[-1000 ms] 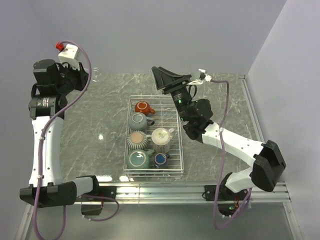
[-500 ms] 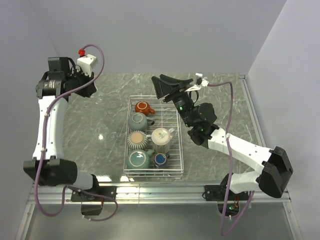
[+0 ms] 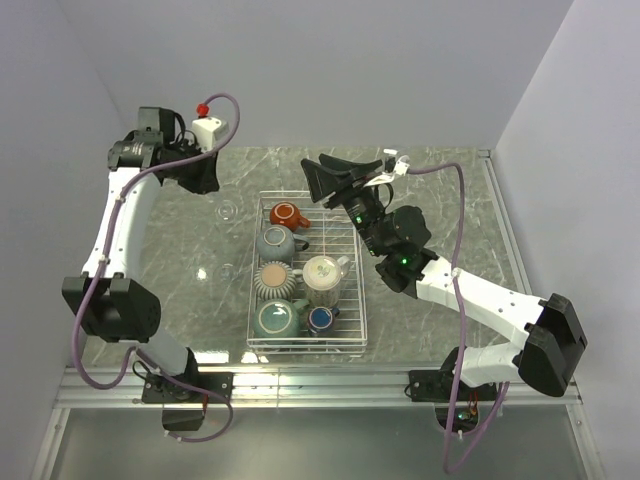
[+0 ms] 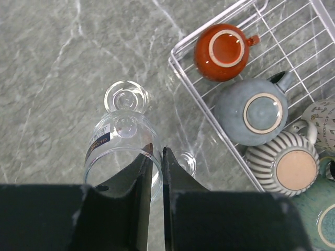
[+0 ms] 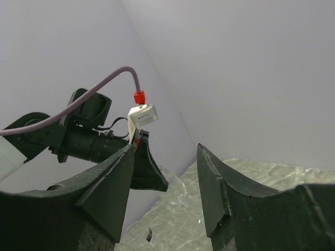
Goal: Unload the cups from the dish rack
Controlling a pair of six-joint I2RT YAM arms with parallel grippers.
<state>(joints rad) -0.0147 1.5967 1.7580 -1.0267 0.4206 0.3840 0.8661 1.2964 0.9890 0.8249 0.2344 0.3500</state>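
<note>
The left gripper is nipped nearly shut on the rim of a clear stemmed glass, one finger inside the bowl and one outside, so the thin wall is caught between them. The glass hangs foot-first out from the fingers over the far left part of the desk, just off the far left corner of the rack; whether its foot touches the desk I cannot tell. A second glass sits on the desk just beside the rack's left side, too faint to make out its shape. The rack lies in the middle of the desk, its long side running from the near edge toward the far one. In it stand six cups, the ones I can see well being bottom up: down the left side from far to near the red mug, grey mug, ribbed cup and teal mug; on their right the white mug and, nearer, the blue cup. The right gripper is held up in the air above the rack's far end, jaws well apart with nothing between them
</note>
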